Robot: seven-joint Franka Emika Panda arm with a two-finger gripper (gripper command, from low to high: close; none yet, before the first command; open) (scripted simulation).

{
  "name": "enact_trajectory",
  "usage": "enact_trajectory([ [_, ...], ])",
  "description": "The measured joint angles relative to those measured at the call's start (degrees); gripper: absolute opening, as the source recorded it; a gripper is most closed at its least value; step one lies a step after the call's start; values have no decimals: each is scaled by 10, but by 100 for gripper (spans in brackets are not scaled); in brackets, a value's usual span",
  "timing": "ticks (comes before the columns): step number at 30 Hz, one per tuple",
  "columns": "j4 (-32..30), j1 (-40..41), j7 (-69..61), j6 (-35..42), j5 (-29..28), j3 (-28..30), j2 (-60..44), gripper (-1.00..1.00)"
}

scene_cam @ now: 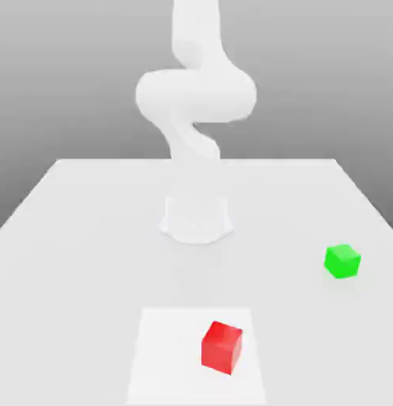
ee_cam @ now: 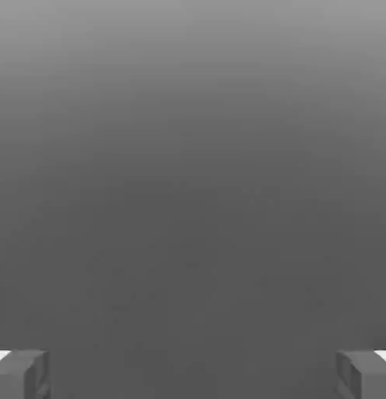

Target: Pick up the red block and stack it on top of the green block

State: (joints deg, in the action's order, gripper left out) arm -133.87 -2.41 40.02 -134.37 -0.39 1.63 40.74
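Note:
The red block (scene_cam: 222, 346) rests on a paler square patch (scene_cam: 163, 357) near the front edge of the table, a little to the exterior view's right of centre. Further back, at the exterior view's right, sits the green block (scene_cam: 342, 261), well apart from the red one. In the hand view my gripper (ee_cam: 193, 374) is open, its two grey fingertips (ee_cam: 23, 372) standing far apart with nothing between them. Beyond them is plain grey background.
The white arm (scene_cam: 195, 95) rises from its round base (scene_cam: 196, 218) at the middle of the white table (scene_cam: 72, 238) and curls upward out of the exterior view. The table's edges run along the back and both sides.

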Motion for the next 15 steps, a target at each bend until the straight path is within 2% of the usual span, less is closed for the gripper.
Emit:
enact_trajectory([
  [15, -126, -112, -378, -156, 15, 78, -307, 0],
])
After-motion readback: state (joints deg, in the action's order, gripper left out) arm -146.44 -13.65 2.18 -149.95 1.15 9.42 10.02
